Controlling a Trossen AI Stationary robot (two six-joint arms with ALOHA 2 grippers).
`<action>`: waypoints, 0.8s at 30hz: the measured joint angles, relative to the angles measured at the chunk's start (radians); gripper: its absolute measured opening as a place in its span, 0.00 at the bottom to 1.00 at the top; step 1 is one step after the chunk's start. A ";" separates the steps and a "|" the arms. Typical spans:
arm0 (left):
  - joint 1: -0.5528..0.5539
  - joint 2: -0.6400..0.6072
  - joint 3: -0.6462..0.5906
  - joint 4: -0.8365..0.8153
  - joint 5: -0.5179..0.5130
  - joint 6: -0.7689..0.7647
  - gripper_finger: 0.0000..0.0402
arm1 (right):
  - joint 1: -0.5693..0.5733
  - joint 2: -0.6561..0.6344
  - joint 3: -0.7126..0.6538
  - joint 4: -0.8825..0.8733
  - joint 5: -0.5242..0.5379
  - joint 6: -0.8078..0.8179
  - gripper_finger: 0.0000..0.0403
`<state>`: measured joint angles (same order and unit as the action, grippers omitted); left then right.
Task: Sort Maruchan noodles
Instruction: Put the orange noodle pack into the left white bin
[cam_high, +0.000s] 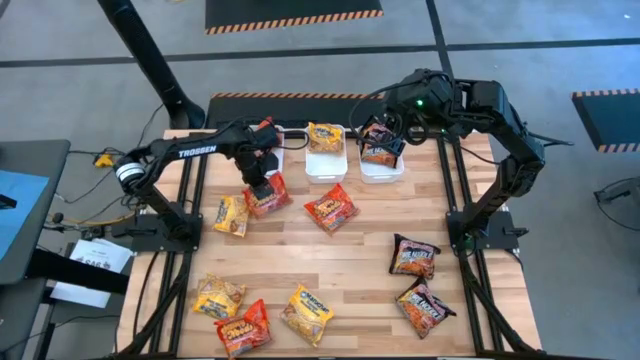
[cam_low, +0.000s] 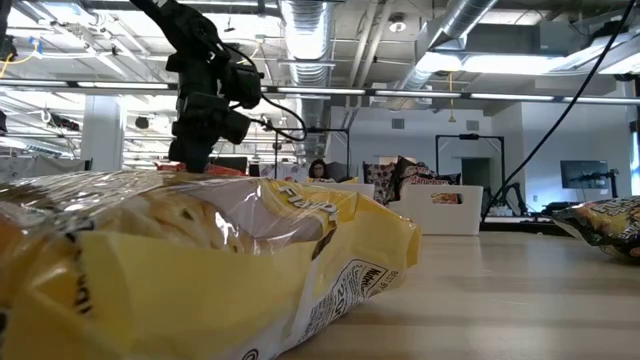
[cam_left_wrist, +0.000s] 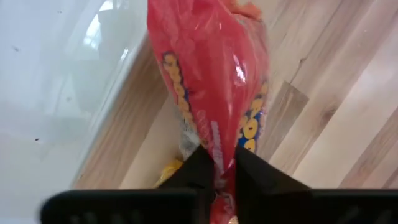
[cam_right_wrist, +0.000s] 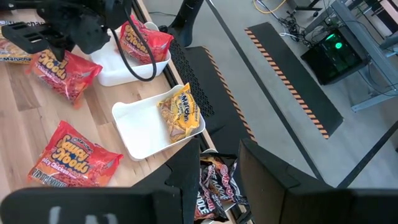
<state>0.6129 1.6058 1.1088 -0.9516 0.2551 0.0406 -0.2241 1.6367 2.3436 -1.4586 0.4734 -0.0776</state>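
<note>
Bright even overhead light; yellow packet blurred up close; glare on tub.

both arms are matte black, jointed tubes trailing black cables. left arm, frame's left, carries white "trossen" lettering and a white band; right arm, upper right, shows a green light.

The pale wooden plank bench looks smooth and matt, its grain showing. On it, the glossy crinkled red plastic noodle packet shines beside a smooth, glossy white plastic rectangular tub
</note>
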 joint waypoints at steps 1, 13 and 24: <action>0.000 0.000 0.000 0.001 0.001 0.000 0.02 | 0.000 0.000 0.000 0.000 0.000 0.000 0.34; -0.037 -0.058 0.016 0.004 0.077 0.004 0.00 | 0.000 0.000 0.000 0.000 0.003 0.001 0.34; -0.030 -0.232 0.116 0.008 -0.204 0.076 0.00 | 0.000 0.000 0.000 0.000 0.003 0.026 0.34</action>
<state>0.5829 1.3735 1.2251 -0.9435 0.0515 0.1161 -0.2245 1.6367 2.3436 -1.4582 0.4763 -0.0521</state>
